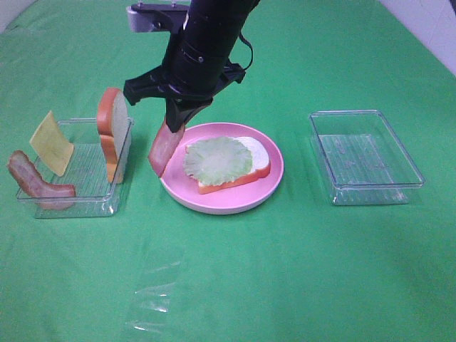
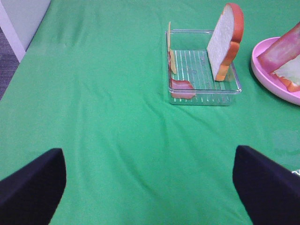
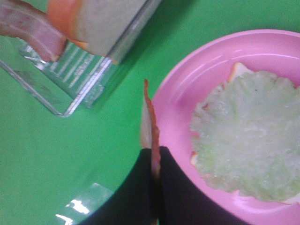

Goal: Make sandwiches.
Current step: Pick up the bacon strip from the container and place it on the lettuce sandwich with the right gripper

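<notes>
- Your right gripper (image 1: 173, 125) reaches across to the left rim of the pink plate (image 1: 214, 204). Its jaws are pinched tight on the upper end of a bacon strip (image 1: 163, 150).
- The bacon strip hangs tilted with its lower end at the plate's left rim. You cannot tell from these views whether the tip touches the rim.
- In the right wrist view the strip shows edge-on between the dark fingers (image 3: 176, 197), above the border of plate and green cloth (image 1: 285, 285).
- On the plate a bread slice (image 1: 261, 152) lies flat, with a lettuce leaf (image 1: 217, 161) spread on top covering most of it.
- Just left of the plate stands a clear tray (image 1: 78, 204). Inside it, an upright bread slice (image 1: 114, 135) leans at the wall nearest the plate.
- A cheese square (image 1: 51, 143) stands tilted in that tray farther from the plate, and a second bacon strip (image 1: 35, 185) rests over the tray's far corner.
- Well right of the plate sits another clear tray (image 1: 410, 187).
- Your left gripper (image 2: 149, 154) has its jaws spread wide with nothing between them. It hovers over bare cloth, well away from the plate on the first tray's side.
</notes>
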Controlling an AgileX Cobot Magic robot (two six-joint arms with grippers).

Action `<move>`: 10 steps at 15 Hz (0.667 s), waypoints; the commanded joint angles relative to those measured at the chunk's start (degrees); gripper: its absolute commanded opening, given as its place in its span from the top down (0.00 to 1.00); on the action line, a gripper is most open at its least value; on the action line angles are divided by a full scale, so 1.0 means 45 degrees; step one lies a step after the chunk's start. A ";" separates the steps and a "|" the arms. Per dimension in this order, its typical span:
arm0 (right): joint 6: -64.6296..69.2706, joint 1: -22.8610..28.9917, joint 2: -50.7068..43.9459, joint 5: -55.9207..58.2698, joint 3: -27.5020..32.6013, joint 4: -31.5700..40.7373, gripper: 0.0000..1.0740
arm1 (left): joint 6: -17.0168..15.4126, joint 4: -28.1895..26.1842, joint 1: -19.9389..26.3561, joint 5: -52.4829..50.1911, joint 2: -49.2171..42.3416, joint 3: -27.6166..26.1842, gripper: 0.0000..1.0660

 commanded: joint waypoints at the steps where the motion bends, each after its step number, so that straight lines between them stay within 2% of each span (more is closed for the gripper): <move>1: 0.0497 -0.0038 0.0395 -0.0025 0.0013 -0.2024 1.00 | -0.0064 0.0000 0.0038 -0.0076 0.0013 -0.0013 0.17; 4: 0.1630 -0.0331 0.1044 -0.0013 0.0013 -0.4304 1.00 | -0.0064 0.0000 0.0038 -0.0076 0.0013 -0.0013 0.17; 10: 0.1910 -0.0637 0.1642 0.0051 0.0013 -0.4813 1.00 | -0.0064 0.0000 0.0038 -0.0076 0.0013 -0.0013 0.17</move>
